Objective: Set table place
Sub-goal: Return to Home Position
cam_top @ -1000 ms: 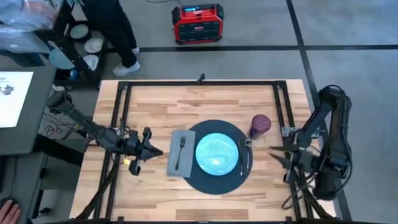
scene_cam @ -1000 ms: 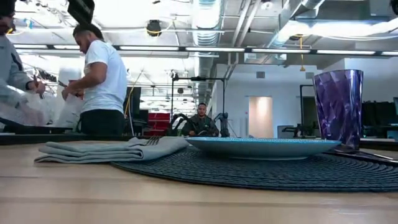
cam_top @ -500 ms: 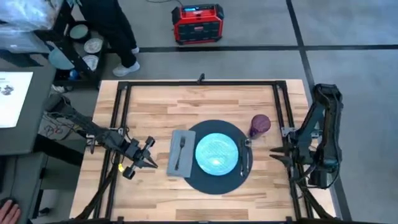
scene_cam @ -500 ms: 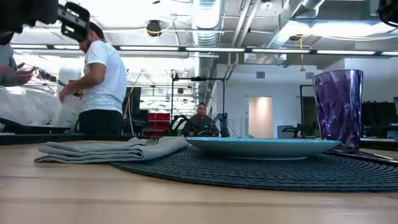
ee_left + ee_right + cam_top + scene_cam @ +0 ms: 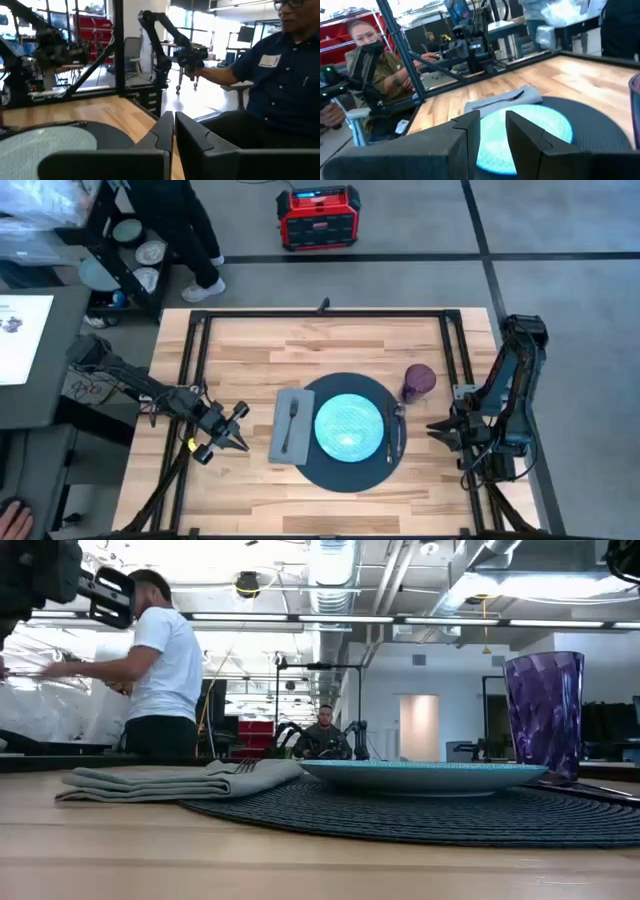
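Observation:
On the table (image 5: 250, 350) lies a dark grey round mat (image 5: 345, 470) with a teal plate (image 5: 348, 425) at its middle. A grey napkin (image 5: 283, 442) overlaps the mat's left edge, and a fork (image 5: 292, 418) lies on it. Right of the plate, two pieces of cutlery (image 5: 393, 435) lie on the mat. A purple cup (image 5: 418, 380) stands upright at the mat's far right edge. My left gripper (image 5: 242, 443) hovers left of the napkin, shut and empty. My right gripper (image 5: 435, 430) hovers right of the mat, open and empty.
Black frame tubes (image 5: 195, 380) run along the table's left, far and right sides. A dark grey desk (image 5: 30, 360) stands to the left. A person (image 5: 160, 670) stands by a shelf beyond the far left corner. A red box (image 5: 317, 217) sits on the floor.
My left gripper has gone toward the table's near edge and a little toward its left edge, turning as it went, and stays shut. My right arm has drawn its elbow in. The pieces of the place have not moved.

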Available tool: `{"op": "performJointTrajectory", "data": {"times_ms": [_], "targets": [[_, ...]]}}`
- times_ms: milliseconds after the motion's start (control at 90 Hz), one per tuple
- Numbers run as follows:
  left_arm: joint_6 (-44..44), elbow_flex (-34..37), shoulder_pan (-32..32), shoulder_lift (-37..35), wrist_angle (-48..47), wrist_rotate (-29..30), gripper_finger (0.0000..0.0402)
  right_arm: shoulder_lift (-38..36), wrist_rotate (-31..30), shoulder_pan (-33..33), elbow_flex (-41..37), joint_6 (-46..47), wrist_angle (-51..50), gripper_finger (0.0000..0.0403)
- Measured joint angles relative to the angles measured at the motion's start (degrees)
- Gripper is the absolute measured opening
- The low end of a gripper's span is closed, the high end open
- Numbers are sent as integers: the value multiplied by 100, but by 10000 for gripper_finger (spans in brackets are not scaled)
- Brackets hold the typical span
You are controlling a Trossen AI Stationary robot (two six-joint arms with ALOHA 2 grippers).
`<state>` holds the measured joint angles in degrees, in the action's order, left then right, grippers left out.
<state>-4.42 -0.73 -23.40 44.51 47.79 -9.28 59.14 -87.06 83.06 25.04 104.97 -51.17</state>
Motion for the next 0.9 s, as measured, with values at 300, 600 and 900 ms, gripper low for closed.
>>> {"op": "performJointTrajectory", "data": {"times_ms": [300,600,900], "targets": [[-60,11,267,22,-62,-396,0,-336,1736,-1054,-71,-3259,3211,82],[-16,17,325,22,-39,-866,0,-511,7403,-3584,-1654,-8918,9875,82],[-28,37,325,23,-359,-1001,0,-1687,7066,-3502,-2459,-8986,9281,82]]}}
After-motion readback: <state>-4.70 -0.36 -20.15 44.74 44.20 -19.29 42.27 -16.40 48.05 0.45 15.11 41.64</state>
